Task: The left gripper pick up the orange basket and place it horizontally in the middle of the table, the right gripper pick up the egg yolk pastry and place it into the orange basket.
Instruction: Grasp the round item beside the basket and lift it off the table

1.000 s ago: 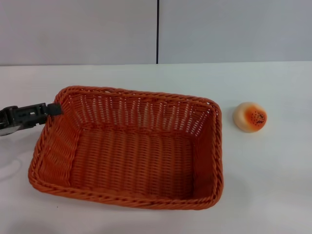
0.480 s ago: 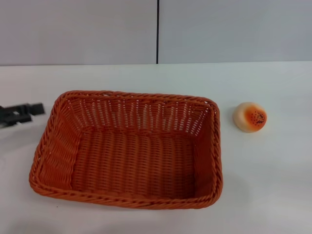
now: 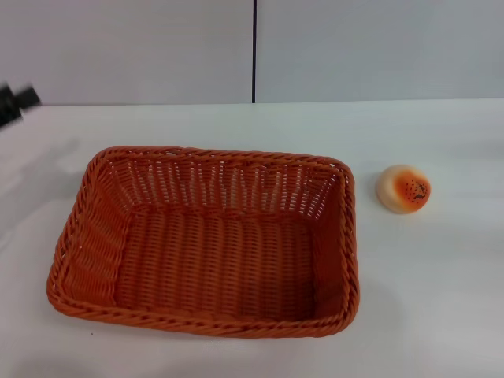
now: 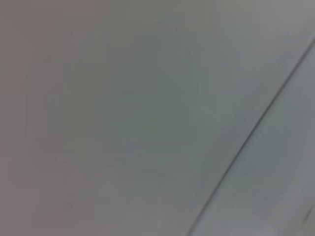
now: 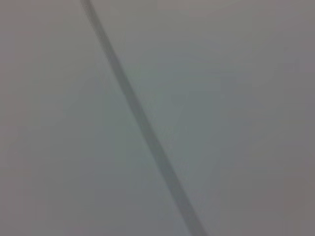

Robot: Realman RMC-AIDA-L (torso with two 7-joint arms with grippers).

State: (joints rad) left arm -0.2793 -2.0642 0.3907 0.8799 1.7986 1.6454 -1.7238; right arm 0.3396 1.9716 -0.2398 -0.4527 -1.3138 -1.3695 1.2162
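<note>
Only head view shows orange basket [image 3: 206, 244], egg yolk pastry [image 3: 404, 189], left gripper [image 3: 16, 101]; fingers' state unclear.

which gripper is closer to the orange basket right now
Left. The left gripper is at the head view's far left edge, up and away from the orange basket. The right gripper is not in view at all.

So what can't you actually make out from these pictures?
- Left claw: head view, cut off by the picture's left edge and blurred, so open or shut is unclear.
- Right claw: in no view.
- Both wrist views: only blank grey surface with a dark line, nothing of the table.
- Egg yolk pastry: its far side and underside are hidden.
- Orange basket: its far outer wall faces away from the head camera.
</note>
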